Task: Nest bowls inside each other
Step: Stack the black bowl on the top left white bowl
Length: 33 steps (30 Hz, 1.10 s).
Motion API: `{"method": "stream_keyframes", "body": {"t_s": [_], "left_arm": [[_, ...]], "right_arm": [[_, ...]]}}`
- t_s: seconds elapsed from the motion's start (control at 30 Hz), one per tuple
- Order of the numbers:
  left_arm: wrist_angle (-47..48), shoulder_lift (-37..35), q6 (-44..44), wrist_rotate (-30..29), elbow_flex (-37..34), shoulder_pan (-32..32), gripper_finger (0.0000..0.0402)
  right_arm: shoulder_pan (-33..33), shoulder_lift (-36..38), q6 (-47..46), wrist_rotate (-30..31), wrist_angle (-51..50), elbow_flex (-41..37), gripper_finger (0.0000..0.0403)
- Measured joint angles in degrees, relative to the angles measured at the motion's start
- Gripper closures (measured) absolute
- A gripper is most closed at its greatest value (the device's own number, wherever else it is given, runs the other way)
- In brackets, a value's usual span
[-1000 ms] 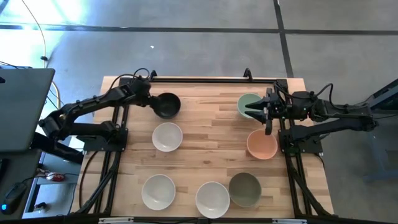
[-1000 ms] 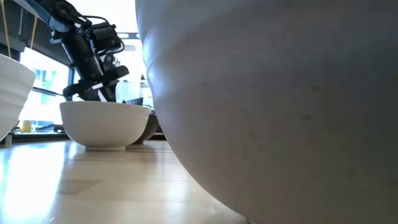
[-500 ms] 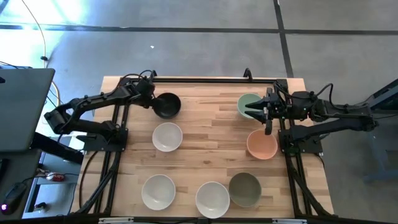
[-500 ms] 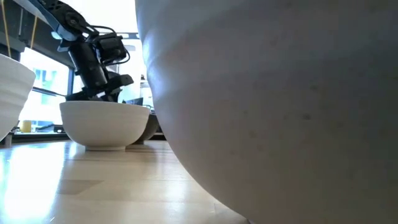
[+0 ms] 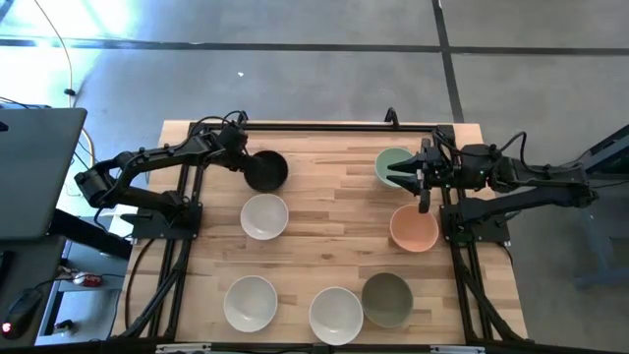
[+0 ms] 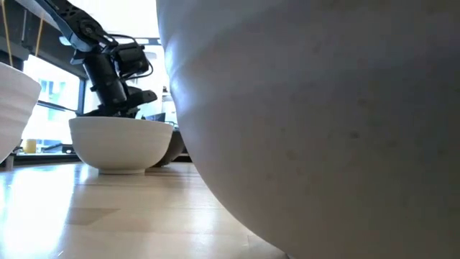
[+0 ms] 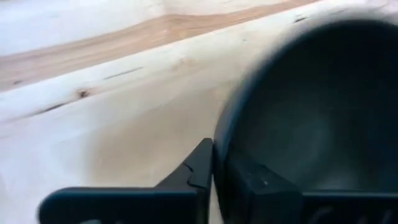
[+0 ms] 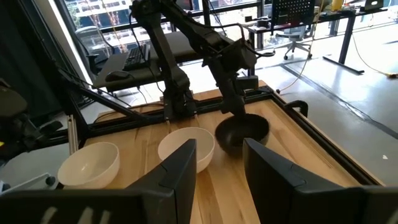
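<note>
From my seat, the left end effector (image 7: 214,180) straddles the black bowl's (image 5: 265,170) rim at the desk's (image 5: 324,202) far left, one finger (image 7: 193,171) outside the wall and one inside, so it pinches the black bowl. I judge the good move is a firm rim grip, a straight lift clear of the wood, then a carry to the white bowl (image 5: 264,216) just nearer me, lowering it level so it seats inside. The right end effector (image 5: 410,177) hovers spread over the mint green bowl (image 5: 391,163), with the peach-orange bowl (image 5: 414,229) just beside it.
</note>
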<state>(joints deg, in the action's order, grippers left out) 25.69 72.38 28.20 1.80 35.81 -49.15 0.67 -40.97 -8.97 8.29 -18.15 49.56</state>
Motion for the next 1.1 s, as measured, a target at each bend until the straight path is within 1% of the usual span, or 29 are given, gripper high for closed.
{"method": "stream_keyframes", "body": {"t_s": [0.17, 0.37, 0.5, 0.73, 0.9, 1.1], "left_arm": [[-0.15, -0.18, -0.58, 0.83, 0.83, 0.07, 0.0396], [1.91, -0.22, -1.50, 3.09, 3.99, 0.08, 0.0399], [7.47, -0.22, -4.19, 3.55, 8.16, 0.07, 0.0400], [19.04, -0.26, -9.42, 2.90, 17.96, 0.09, 0.0400], [21.89, -0.26, -10.85, 1.75, 23.66, 0.07, 0.0401], [22.86, -0.28, -10.87, 1.40, 26.90, 0.07, 0.0401]], "right_arm": [[0.02, 0.00, 0.02, 0.00, -0.01, -0.01, 0.0279], [0.02, 0.00, 0.04, 0.00, -0.02, -0.01, 0.0279], [0.02, 0.00, 0.04, 0.00, -0.07, 0.00, 0.0279], [0.02, 0.00, 0.04, -0.02, -0.99, -0.02, 0.0279], [0.02, 0.00, 0.04, -0.02, -1.18, -0.02, 0.0279], [0.02, 0.00, 0.06, -0.02, -1.84, -0.02, 0.0279]]}}
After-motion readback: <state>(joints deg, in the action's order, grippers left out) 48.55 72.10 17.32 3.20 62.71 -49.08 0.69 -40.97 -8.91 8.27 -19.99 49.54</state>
